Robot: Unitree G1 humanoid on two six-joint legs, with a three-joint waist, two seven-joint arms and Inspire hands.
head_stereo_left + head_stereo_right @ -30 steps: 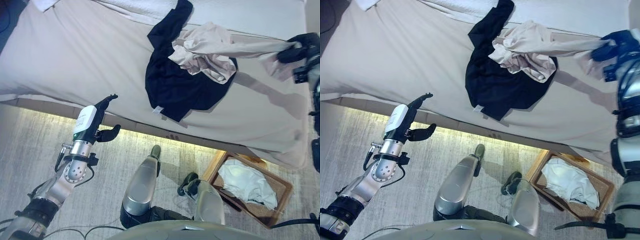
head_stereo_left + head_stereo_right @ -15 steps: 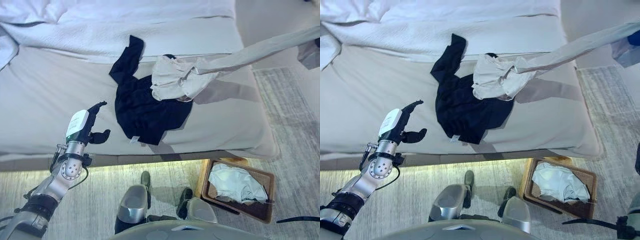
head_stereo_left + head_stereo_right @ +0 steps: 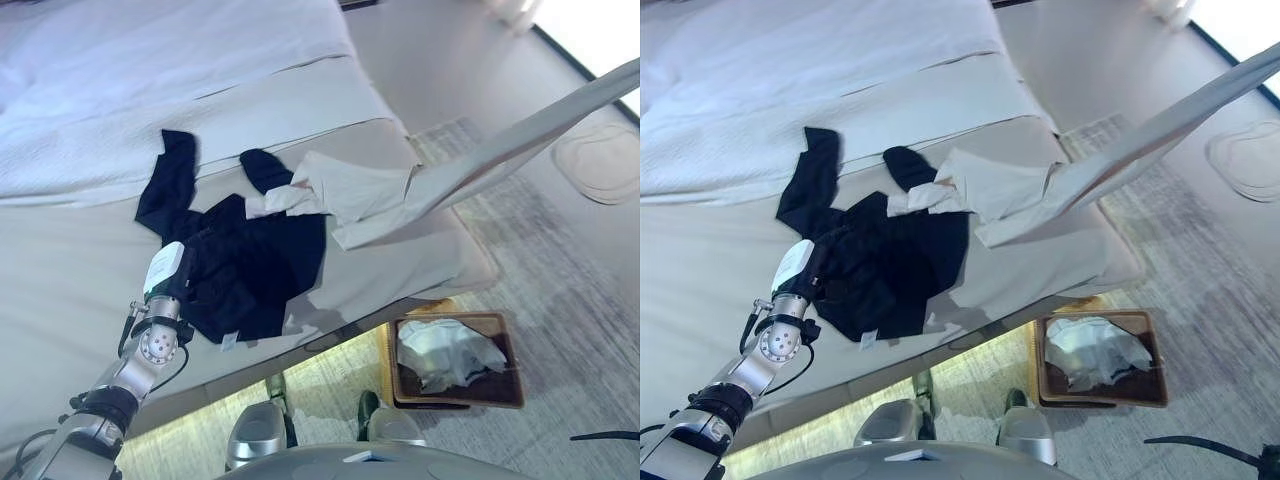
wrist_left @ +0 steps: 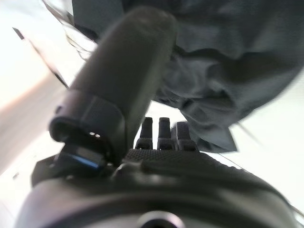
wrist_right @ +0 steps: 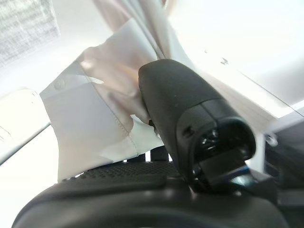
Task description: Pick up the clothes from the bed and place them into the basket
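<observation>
- Two garments lay on the bed [image 3: 80,250]; the left hand [image 3: 172,285] hovered over the near edge of the dark garment [image 3: 245,270], fingers straight over the cloth, clasping nothing.
- Beside it, the pale shirt [image 3: 350,195] lay partly over that dark cloth, its sleeve stretched taut up toward the right.
- Off the eye views, the right hand [image 5: 185,114] pinched that sleeve.
- Lower right, the basket [image 3: 510,345] on the floor held white clothing [image 3: 445,350].
</observation>
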